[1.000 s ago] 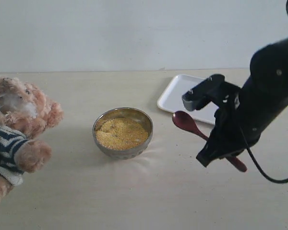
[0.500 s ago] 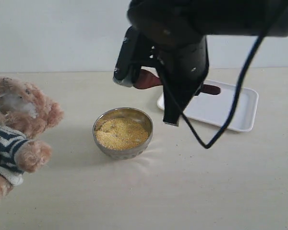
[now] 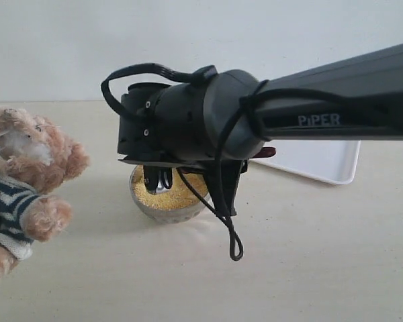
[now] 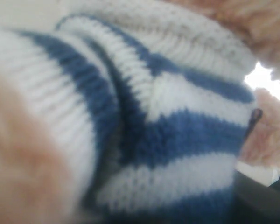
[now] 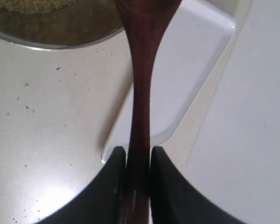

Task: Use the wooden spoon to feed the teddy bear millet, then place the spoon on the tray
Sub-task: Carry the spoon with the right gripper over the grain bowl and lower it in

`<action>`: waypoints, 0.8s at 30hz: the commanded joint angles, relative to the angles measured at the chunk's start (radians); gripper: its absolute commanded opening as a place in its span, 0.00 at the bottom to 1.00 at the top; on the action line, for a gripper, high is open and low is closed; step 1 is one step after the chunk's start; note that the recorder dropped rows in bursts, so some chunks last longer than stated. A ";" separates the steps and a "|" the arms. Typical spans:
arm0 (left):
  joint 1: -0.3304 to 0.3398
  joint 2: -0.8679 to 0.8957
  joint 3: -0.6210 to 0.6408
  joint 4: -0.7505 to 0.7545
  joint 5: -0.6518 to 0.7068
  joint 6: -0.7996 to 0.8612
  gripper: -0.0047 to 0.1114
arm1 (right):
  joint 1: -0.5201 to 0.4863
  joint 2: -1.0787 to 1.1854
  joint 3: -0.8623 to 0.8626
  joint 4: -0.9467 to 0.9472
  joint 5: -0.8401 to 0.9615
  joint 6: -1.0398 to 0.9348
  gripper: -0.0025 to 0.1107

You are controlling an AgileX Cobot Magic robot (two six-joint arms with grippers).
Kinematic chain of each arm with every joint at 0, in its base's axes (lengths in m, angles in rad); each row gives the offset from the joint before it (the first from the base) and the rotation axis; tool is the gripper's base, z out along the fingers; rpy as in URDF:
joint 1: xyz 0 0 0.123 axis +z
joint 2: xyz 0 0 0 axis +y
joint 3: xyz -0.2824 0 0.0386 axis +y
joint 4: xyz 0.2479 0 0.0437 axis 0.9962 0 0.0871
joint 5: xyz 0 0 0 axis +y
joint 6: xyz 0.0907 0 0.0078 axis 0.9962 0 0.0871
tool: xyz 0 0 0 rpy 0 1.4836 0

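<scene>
Over the metal bowl (image 3: 148, 205) at the middle of the pale tabletop (image 3: 309, 255), the black right arm (image 3: 208, 124) stretches in from the right of the exterior view, covering the bowl's far rim. The millet (image 3: 174, 196) lies as a flat yellow heap inside the bowl and shows beneath the arm.

The right pincer (image 5: 138, 153) is closed tight on the wooden spoon (image 5: 142, 93), with both black fingers (image 5: 113, 186) pressed against the thin handle near its end. From that grip the dark red handle runs out toward the bowl, and the spoon widens just past the bowl's rim, where the right wrist view cuts it off. Whether it touches the grains cannot be told.

The tray (image 3: 326, 161) lies flat and white on the tabletop to the right of the bowl and a little behind it, near but apart, with part of it hidden by the arm. The teddy bear (image 3: 27, 178) sits upright well to the left of the bowl, facing it, one paw held forward.

The left wrist view is filled by the bear's striped shirt (image 4: 177, 135), pressed close and blurred. How far the left pincer is open cannot be told.
</scene>
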 commanded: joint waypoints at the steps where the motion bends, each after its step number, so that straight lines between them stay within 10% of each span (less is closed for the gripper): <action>1: 0.002 -0.016 0.001 -0.023 0.002 0.006 0.10 | 0.015 0.025 -0.007 -0.035 0.007 -0.001 0.05; 24: 0.002 -0.016 0.001 -0.023 -0.013 0.006 0.10 | 0.026 0.065 -0.008 0.124 0.007 0.074 0.05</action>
